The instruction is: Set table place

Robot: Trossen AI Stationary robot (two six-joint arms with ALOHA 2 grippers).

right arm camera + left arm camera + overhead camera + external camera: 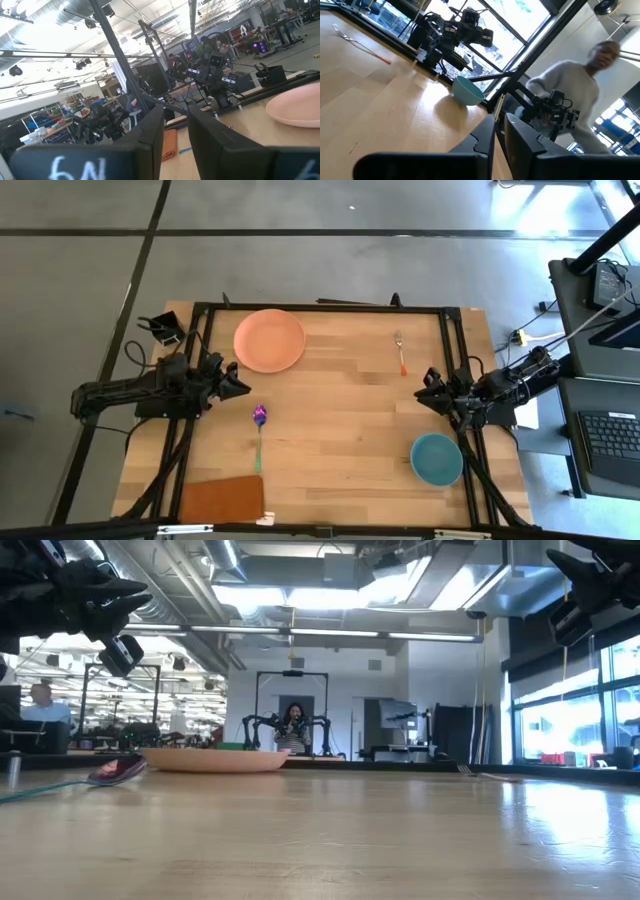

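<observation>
The salmon-orange plate rests on its base at the far left of the wooden table. The orange-handled fork lies flat at the far right. The purple-headed, teal-handled spoon lies flat left of centre. The teal bowl stands upright at the near right and also shows in the left wrist view. My left gripper hovers by the left rail, between plate and spoon, its fingers a narrow gap apart and empty. My right gripper hovers by the right rail, between fork and bowl, also narrowly open and empty.
A brown cloth lies at the table's near left corner. A black holder stands beyond the far left corner. The black rail frame edges the table. A person stands beyond the table's near side. A laptop sits off to the right.
</observation>
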